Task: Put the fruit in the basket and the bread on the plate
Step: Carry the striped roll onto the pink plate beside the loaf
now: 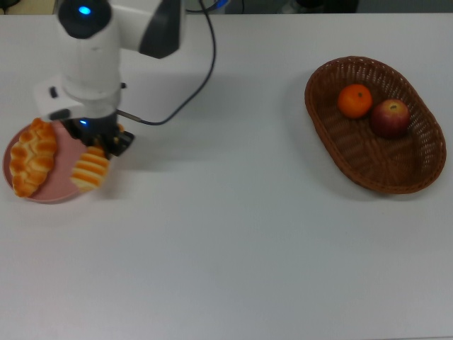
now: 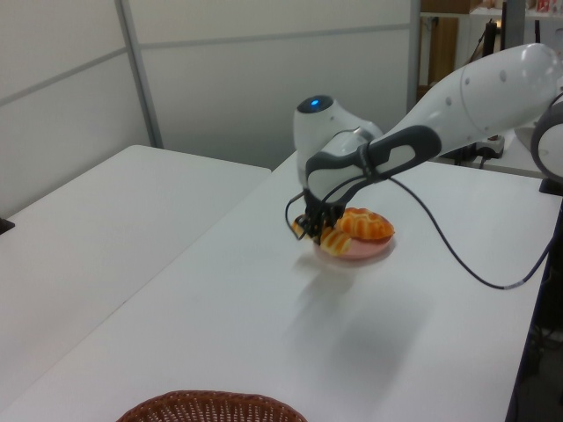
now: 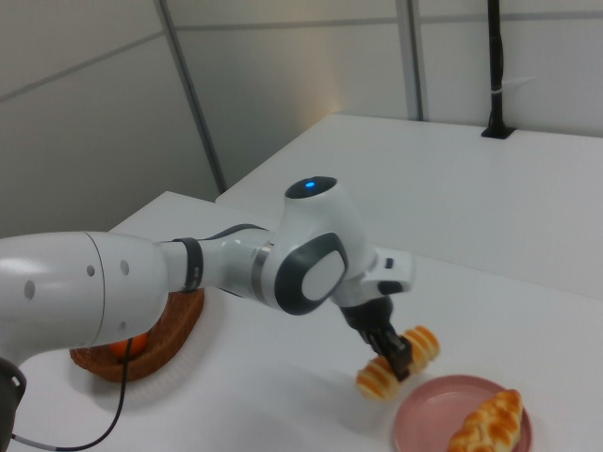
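Pink plate [image 1: 64, 188] carries the braided loaf [image 1: 32, 157]; we see our gripper [image 1: 99, 145] clamped on the striped roll [image 1: 89, 170] at the plate's rim. Rightward, the basket [image 1: 425, 152] holds mandarin [image 1: 354, 100] and apple [image 1: 390, 117].

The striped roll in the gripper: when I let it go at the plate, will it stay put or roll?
The striped roll is round and ridged, so it may roll sideways. In the top view it overlaps the plate rim beside the loaf, so it could tip off the edge. It holds level in the gripper, so it is probably light and fairly stiff.
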Robot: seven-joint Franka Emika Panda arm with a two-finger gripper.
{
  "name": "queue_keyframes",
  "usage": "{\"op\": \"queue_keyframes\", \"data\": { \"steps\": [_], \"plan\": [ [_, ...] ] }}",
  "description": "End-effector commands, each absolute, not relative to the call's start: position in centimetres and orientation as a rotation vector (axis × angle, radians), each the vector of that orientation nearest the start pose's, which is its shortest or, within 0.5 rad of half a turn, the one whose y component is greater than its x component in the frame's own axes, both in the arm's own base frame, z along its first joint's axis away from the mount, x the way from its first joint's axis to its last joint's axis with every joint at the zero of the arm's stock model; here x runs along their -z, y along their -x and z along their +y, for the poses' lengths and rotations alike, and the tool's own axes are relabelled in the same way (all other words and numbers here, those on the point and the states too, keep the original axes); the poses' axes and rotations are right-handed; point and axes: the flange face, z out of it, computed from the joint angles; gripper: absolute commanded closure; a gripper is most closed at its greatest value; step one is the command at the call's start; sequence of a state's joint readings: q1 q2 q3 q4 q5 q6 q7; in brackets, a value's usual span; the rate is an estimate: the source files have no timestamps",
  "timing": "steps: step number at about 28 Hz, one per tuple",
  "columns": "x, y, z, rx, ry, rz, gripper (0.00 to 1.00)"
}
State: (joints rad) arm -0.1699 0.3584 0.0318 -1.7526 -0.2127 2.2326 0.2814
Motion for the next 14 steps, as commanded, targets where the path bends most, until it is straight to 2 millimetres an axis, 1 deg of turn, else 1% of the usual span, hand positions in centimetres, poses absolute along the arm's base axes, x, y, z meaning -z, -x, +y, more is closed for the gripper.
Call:
{"op": "queue_keyframes", "data": {
  "steps": [1, 5, 8, 10, 11, 12, 13, 14],
  "plan": [
    [-38.1, -64.3, -15.0, 0.220, 3.235, 0.533, 1.00],
    [-37.7, -63.9, -17.4, 0.210, 3.237, 0.547, 1.00],
    [-36.6, -63.9, -17.6, 0.187, 3.237, 0.549, 1.00],
    [-36.4, -63.9, -17.7, 0.182, 3.242, 0.542, 1.00],
    [-36.3, -63.9, -17.7, 0.179, 3.246, 0.537, 0.91],
    [-36.2, -63.9, -17.7, 0.173, 3.250, 0.521, 0.59],
    [-36.2, -63.9, -17.7, 0.172, 3.253, 0.508, 0.31],
    [-36.2, -63.9, -17.8, 0.171, 3.254, 0.503, 0.00]
  ]
}}
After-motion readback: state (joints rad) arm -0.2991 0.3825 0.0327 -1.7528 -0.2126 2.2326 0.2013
